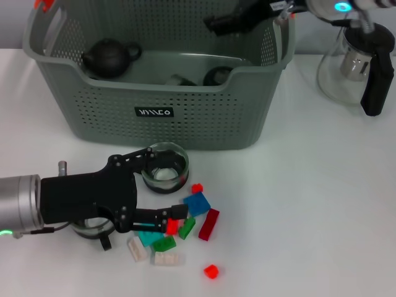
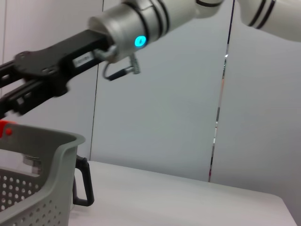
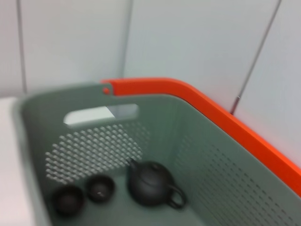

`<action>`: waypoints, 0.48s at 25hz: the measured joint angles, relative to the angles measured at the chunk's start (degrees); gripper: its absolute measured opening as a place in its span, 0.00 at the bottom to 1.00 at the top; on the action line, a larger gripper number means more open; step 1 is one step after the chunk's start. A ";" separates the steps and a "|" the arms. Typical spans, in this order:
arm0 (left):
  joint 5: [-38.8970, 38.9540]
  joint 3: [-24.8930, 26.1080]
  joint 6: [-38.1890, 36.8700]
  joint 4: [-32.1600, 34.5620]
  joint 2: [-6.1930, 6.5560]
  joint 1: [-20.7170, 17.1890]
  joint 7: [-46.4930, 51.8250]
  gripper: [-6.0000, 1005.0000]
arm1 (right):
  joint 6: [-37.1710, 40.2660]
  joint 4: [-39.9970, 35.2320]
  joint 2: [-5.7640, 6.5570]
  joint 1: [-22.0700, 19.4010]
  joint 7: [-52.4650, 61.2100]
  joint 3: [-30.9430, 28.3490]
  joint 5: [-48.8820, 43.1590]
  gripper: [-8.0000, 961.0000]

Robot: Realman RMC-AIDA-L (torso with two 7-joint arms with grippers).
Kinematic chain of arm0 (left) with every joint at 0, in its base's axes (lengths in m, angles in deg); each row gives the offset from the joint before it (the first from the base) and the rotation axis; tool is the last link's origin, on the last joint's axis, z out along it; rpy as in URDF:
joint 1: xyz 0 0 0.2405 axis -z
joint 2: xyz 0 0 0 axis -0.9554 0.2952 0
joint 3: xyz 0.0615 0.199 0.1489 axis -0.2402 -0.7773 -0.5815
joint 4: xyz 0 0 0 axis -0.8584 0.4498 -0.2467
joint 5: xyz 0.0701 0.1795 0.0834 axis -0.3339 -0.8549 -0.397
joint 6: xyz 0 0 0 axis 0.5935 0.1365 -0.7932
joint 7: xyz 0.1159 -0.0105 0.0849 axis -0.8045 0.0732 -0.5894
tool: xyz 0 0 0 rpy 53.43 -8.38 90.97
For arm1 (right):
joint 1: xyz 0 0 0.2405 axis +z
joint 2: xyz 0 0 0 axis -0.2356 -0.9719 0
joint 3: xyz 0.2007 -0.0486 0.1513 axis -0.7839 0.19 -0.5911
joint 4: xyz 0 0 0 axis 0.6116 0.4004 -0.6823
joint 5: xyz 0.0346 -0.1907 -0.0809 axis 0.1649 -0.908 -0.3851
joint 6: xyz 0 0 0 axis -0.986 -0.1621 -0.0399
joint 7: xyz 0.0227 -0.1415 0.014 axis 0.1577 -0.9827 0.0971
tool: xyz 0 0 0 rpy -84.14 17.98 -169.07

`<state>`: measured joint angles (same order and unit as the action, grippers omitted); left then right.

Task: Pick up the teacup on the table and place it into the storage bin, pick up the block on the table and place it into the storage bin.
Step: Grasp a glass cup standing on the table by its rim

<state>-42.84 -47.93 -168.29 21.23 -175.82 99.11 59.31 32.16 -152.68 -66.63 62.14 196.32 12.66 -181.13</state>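
Observation:
The storage bin (image 1: 185,117) stands at the back of the table and also shows in the right wrist view as the storage bin (image 3: 197,150). A clear glass teacup (image 1: 165,167) sits just in front of it. Loose blocks lie beside the cup: a blue block (image 1: 197,203), a dark red one (image 1: 209,224), green, teal and white ones, and a small red block (image 1: 211,271). My left gripper (image 1: 166,184) is held well above the table and is open, one finger by the teacup, the other at the blocks. My right gripper (image 1: 226,23) hangs over the bin's back right corner.
Inside the bin lie a dark teapot (image 1: 108,57) and two dark cups (image 3: 101,188). A glass pitcher with a black handle (image 1: 346,62) stands right of the bin. Another glass piece (image 1: 93,228) sits under my left arm.

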 joint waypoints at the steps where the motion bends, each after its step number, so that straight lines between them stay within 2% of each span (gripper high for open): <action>1: 0.01 0.03 -0.02 0.00 0.02 0.00 0.02 0.85 | 1.16 -2.47 0.00 -1.83 -0.08 0.48 1.99 0.83; 7: 0.01 0.05 -0.01 0.03 0.10 0.02 0.16 0.85 | 4.70 -14.70 0.16 -13.42 -2.71 4.78 13.51 0.81; 10: 0.04 0.06 0.23 0.04 0.10 0.14 0.27 0.85 | 6.14 -17.42 0.15 -18.04 -3.20 5.56 17.41 0.81; 12: 0.08 0.06 0.37 0.03 0.09 0.12 0.28 0.85 | 6.88 -17.69 0.18 -19.65 -2.39 5.36 18.63 0.81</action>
<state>-42.76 -47.87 -167.92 21.26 -175.73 99.23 59.58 39.04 -170.37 -66.45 42.50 193.92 18.02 -162.50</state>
